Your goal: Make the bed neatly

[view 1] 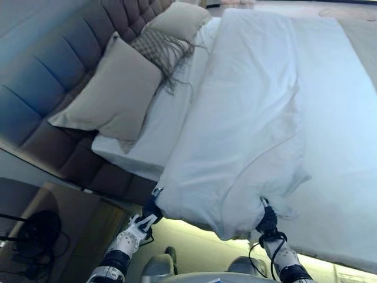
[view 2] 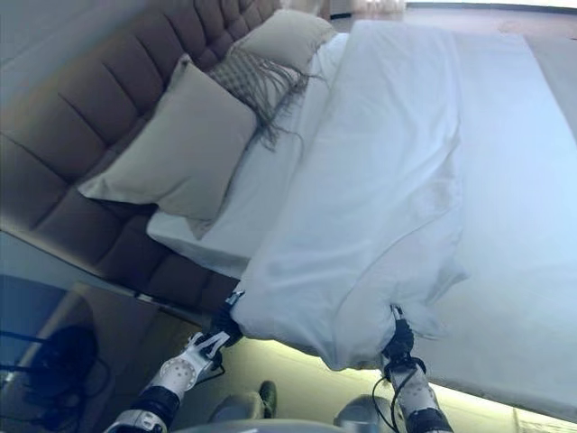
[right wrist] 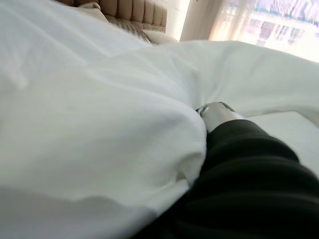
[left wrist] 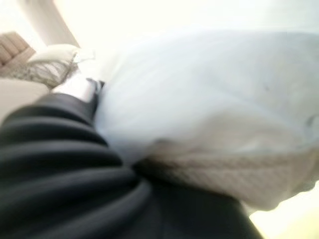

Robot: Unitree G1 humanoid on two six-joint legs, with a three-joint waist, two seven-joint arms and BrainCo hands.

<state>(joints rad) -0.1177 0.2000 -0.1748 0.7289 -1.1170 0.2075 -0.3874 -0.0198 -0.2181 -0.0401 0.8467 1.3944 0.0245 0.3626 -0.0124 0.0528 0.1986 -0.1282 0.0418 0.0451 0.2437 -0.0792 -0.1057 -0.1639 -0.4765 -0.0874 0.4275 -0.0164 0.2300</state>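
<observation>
A white duvet (view 1: pixel 247 118) lies folded in a long strip down the middle of the bed, over the white sheet (view 1: pixel 344 118). Its near edge hangs past the mattress side. My left hand (view 1: pixel 151 209) grips the near left corner, and my right hand (view 1: pixel 268 223) grips the near right part, where the cloth bunches. In the right wrist view the duvet (right wrist: pixel 99 124) puckers around a silver finger (right wrist: pixel 215 112) of that hand. The left wrist view shows the left hand's dark cover against the duvet (left wrist: pixel 199 89), with one silver finger (left wrist: pixel 79 87) at the cloth's edge.
A large beige pillow (view 1: pixel 112 94), a patterned fringed cushion (view 1: pixel 156 47) and a second pillow (view 1: pixel 177 20) lean on the tufted brown headboard (view 1: pixel 47 53) at the left. A dark glossy bedside surface (view 1: pixel 65 218) sits at lower left.
</observation>
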